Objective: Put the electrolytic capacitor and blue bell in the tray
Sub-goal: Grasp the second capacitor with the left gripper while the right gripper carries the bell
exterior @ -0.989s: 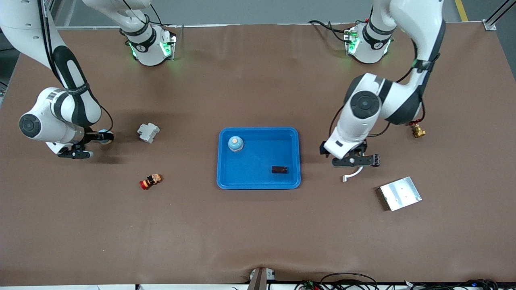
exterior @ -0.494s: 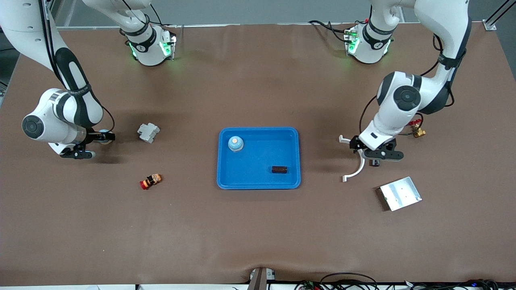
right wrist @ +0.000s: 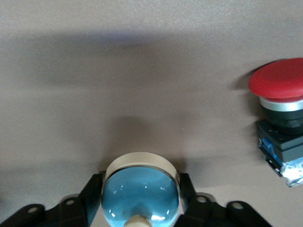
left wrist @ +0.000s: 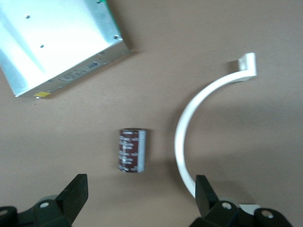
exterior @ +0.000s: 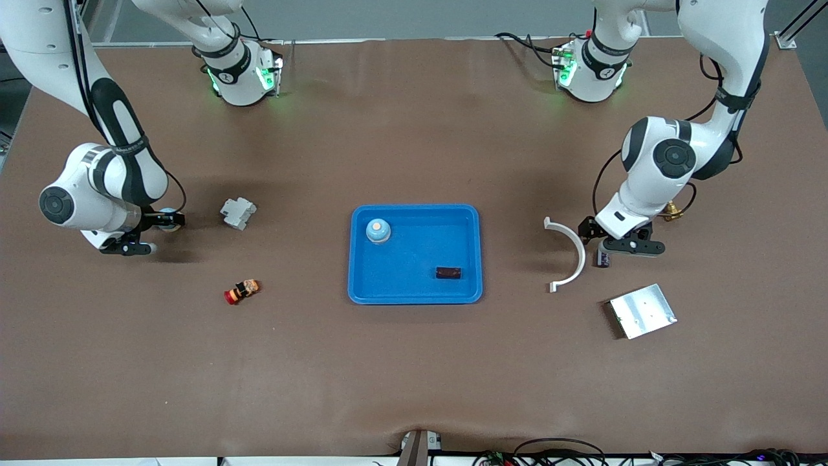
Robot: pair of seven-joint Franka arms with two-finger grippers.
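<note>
The right gripper's (right wrist: 140, 201) fingers are closing around a blue bell near the right arm's end of the table. An electrolytic capacitor (left wrist: 131, 150) lies on the table under the wide-open left gripper (left wrist: 137, 201) (label unreadable), outside the tray (exterior: 466, 219).

place: robotics lab | evidence: two arm bases (exterior: 239, 71) bolted on brown-matted table (exterior: 414, 362), cables (exterior: 556, 450) at edge
</note>
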